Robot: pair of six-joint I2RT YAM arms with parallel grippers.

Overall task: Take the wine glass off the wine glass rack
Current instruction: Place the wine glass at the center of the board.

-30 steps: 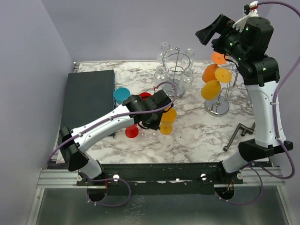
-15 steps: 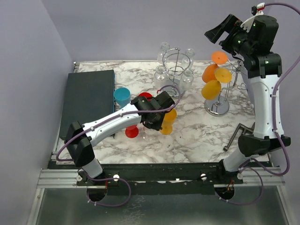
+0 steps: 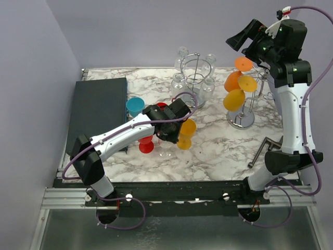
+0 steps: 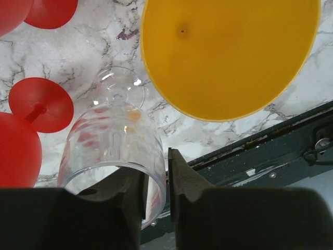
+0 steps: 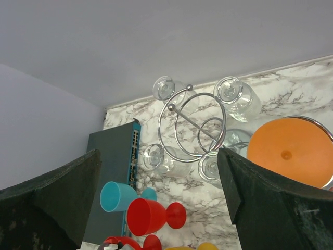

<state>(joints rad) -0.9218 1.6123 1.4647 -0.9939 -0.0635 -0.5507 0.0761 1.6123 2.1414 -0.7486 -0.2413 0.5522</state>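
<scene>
The left fingers (image 4: 125,208) have just eased slightly apart around the rim of the clear glass (image 4: 112,140), which stands near the worktop's (image 4: 104,52) front edge. It looks like a release. The right fingers (image 5: 52,198) stay spread wide.

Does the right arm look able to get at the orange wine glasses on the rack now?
Probably yes. The right gripper is open and hangs close above the orange wine glasses, with nothing between them.

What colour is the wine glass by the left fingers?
The wine glass is clear, colourless; left wrist view shows it best.
</scene>
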